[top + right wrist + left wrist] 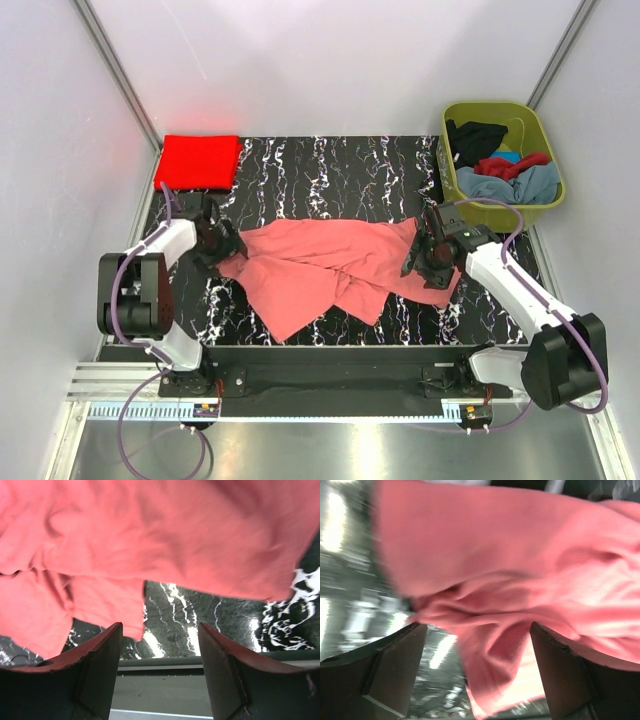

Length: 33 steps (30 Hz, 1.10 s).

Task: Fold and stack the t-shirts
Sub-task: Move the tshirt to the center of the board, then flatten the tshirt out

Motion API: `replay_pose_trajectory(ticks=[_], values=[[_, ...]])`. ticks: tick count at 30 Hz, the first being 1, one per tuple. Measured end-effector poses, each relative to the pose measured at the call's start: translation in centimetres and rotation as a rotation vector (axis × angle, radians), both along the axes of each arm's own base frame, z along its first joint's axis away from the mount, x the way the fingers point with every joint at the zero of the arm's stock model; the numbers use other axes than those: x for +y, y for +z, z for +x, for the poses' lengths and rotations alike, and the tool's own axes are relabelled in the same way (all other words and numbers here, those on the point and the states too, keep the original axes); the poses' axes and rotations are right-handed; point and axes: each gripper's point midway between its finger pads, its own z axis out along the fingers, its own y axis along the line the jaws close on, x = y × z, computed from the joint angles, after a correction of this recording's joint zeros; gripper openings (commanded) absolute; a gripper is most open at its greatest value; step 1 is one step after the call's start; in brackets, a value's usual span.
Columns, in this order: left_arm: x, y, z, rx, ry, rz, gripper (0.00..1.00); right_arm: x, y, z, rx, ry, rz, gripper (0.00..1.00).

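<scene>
The crumpled salmon-pink cloth t-shirt (330,265) lay unfolded across the black marbled tabletop (330,180), the left tool (222,245) and right tool (425,258) at its ends, both spread apart and clamping nothing, so flattening seemed in hand and the next move called for pinching its edges.

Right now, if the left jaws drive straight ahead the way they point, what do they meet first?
The salmon pink t-shirt: its bunched edge lies right ahead of the open left jaws and seems to reach between them. The wrist view is blurred, so how close it sits is unclear.
</scene>
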Motion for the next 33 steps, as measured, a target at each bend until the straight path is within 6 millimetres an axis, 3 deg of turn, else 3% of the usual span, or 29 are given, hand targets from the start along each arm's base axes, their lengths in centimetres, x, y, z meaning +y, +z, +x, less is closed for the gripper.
replay_pose_trajectory(ticks=[4, 7, 10, 13, 15, 19, 21, 27, 33], values=[[2.7, 1.6, 0.1, -0.042, -0.034, 0.151, 0.96, -0.9, 0.1, 0.6, -0.008, -0.009, -0.049, 0.69], [3.1, 4.9, -0.9, -0.117, -0.078, 0.232, 0.95, -2.0, -0.5, 0.9, 0.01, -0.023, -0.091, 0.69], [1.5, 9.7, -2.3, -0.281, -0.131, 0.247, 0.92, -3.4, -1.5, 1.6, 0.049, -0.043, -0.145, 0.68], [-1.3, 11.8, -5.3, -0.414, -0.176, 0.156, 0.82, -5.3, -2.3, 2.5, 0.087, -0.091, -0.176, 0.66], [-2.4, 10.1, -8.4, -0.397, -0.196, 0.089, 0.79, -6.7, -2.6, 3.3, 0.107, -0.129, -0.186, 0.66], [-4.4, 4.1, -14.9, -0.175, -0.256, -0.001, 0.82, -8.2, -3.2, 3.7, 0.132, -0.171, -0.194, 0.65], [-5.1, 3.0, -16.9, -0.097, -0.264, -0.037, 0.83, -8.3, -3.5, 3.8, 0.136, -0.169, -0.193, 0.64], [-6.5, 3.3, -17.1, -0.082, -0.198, -0.109, 0.86, -6.8, -5.6, 3.2, 0.161, -0.161, -0.113, 0.62], [-7.2, 1.0, -18.8, -0.002, -0.17, -0.154, 0.82, -6.0, -7.5, 1.2, 0.214, -0.164, -0.062, 0.63]])
